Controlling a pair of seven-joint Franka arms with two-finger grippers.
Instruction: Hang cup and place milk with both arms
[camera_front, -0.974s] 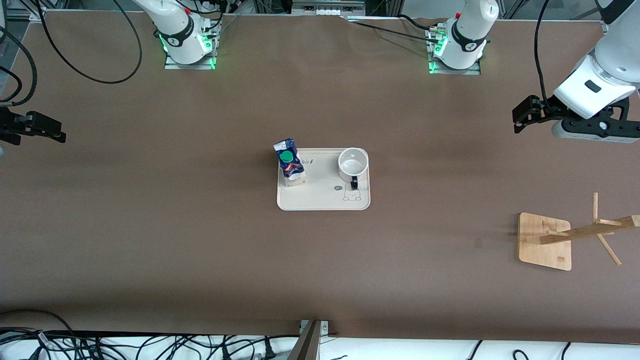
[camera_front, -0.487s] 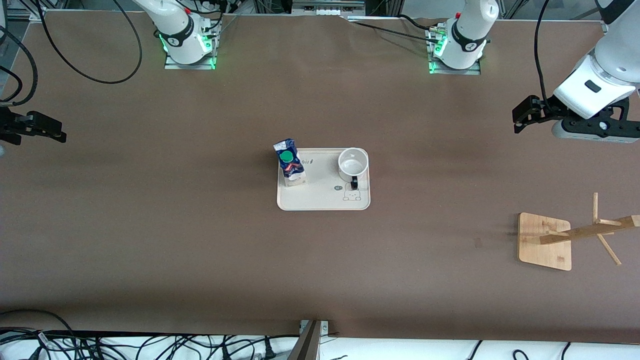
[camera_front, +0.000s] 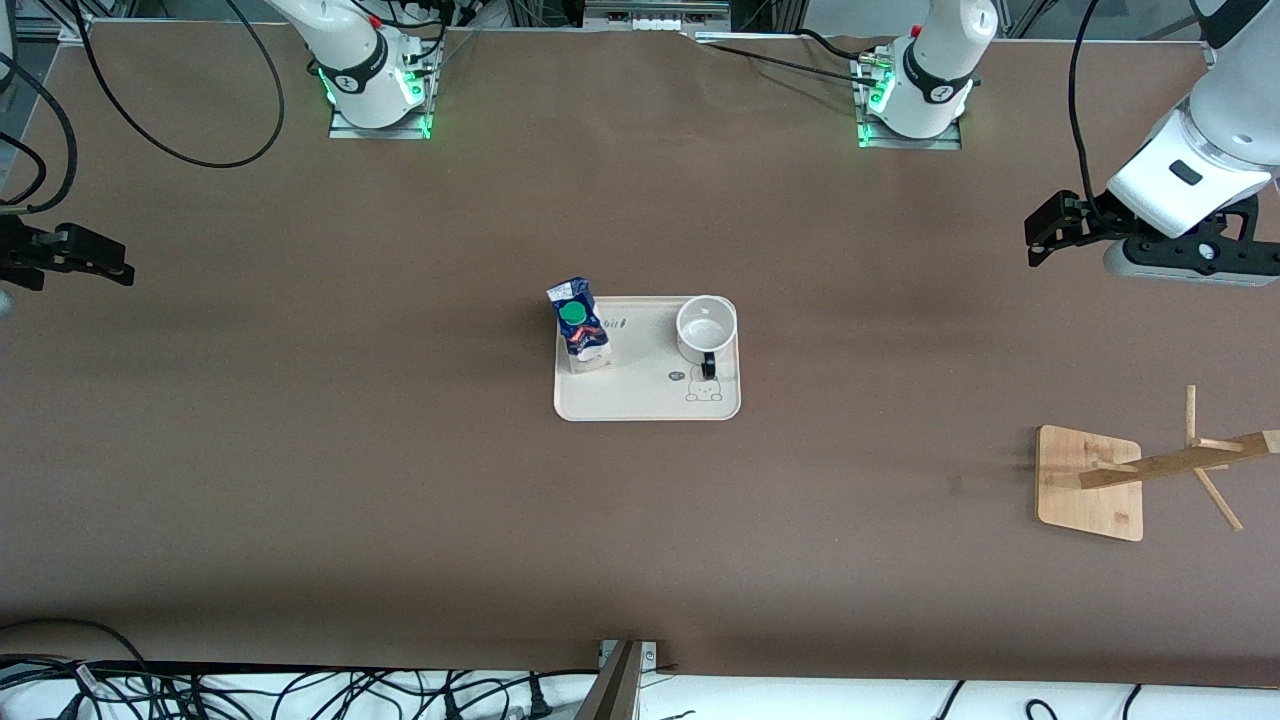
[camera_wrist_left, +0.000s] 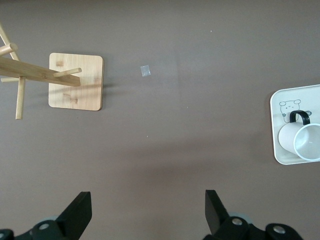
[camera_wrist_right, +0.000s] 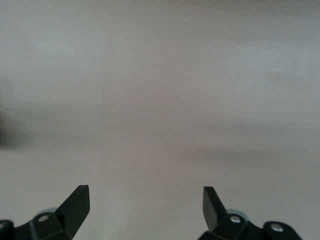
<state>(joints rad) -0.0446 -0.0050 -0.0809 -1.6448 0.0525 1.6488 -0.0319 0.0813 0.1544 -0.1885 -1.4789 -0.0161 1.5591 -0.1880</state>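
Observation:
The white cup (camera_front: 706, 325) stands upright on a cream tray (camera_front: 640, 402) at the table's middle, its black handle toward the front camera. It also shows in the left wrist view, as the cup (camera_wrist_left: 300, 142) on the tray's corner (camera_wrist_left: 278, 107). The dark blue milk (camera_front: 579, 327) with a green cap stands on the same tray, at the side toward the right arm. My left gripper (camera_wrist_left: 148, 210) hangs open and empty over bare table at the left arm's end (camera_front: 1185, 260). My right gripper (camera_wrist_right: 146, 205) is open and empty over bare table at the right arm's end.
A wooden cup rack (camera_front: 1088, 482) with slanting pegs stands toward the left arm's end, nearer the front camera than the tray; the left wrist view shows its base (camera_wrist_left: 76, 81). A small tape scrap (camera_front: 955, 485) lies beside it. Cables run along the table's front edge.
The right arm's hand has stayed still at the table's end. The left arm, the cup and the milk have not moved.

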